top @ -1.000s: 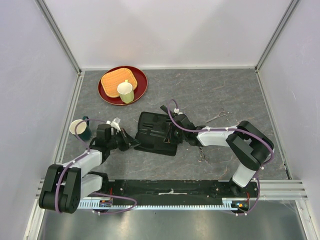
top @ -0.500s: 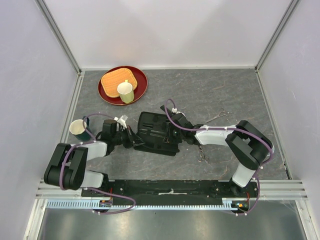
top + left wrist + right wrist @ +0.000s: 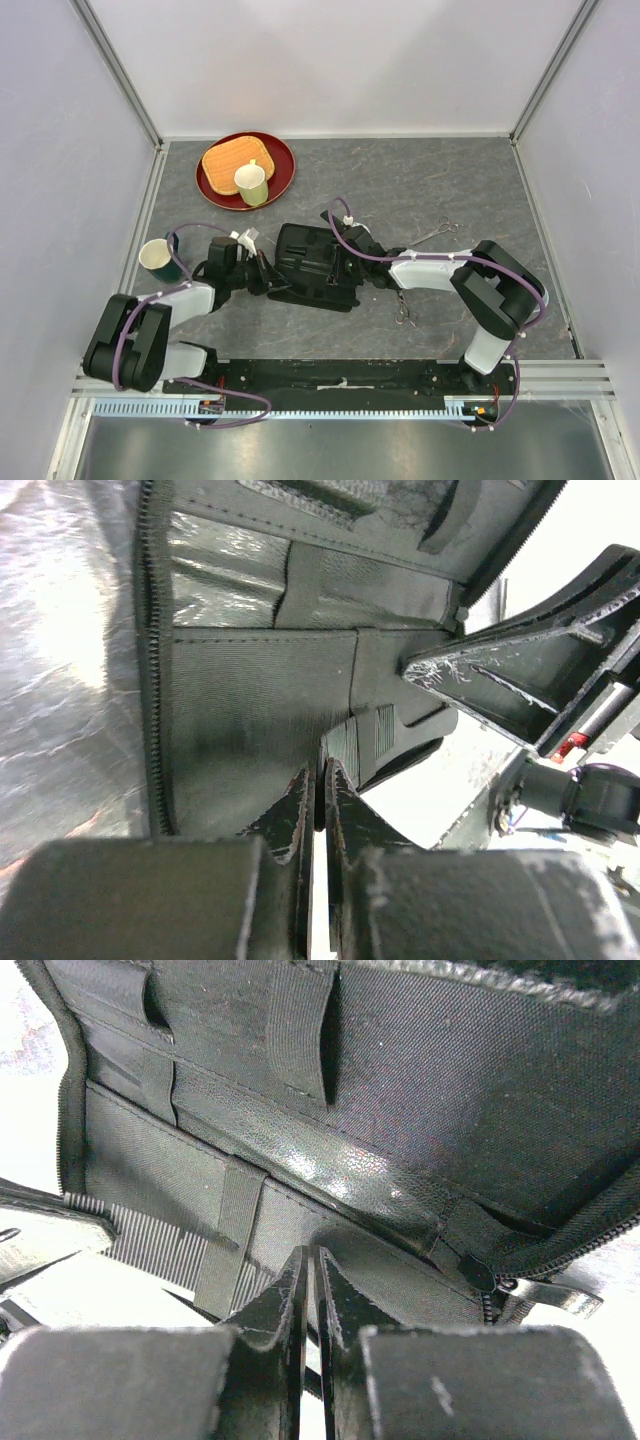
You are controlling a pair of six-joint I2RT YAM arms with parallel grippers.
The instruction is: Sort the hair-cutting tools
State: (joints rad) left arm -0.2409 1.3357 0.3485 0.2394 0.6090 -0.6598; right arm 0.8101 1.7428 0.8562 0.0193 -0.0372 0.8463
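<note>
Over the last second the left arm has folded in, bringing the left gripper (image 3: 318, 780) to the left edge of the zip case (image 3: 305, 255), fingers pinched shut. The right gripper (image 3: 310, 1260), pressed nearly together at the case's right edge, has barely shifted. The case now seems pinned open for loading. Silver scissors (image 3: 405, 313) lie just off its near right corner, a fine-toothed black comb (image 3: 150, 1245) sits under an elastic strap (image 3: 228, 1230) inside, and thin second scissors (image 3: 437, 233) lie beyond, farther right.

Your 2 arms, the left arm (image 3: 185, 300) and right arm (image 3: 425, 270), wear white shells between black joints, each trailed by a purple cable (image 3: 333, 222). The left gripper (image 3: 318, 780) and right gripper (image 3: 312, 1257) have black fingers (image 3: 288, 820) scuffed with pale scratches.
</note>
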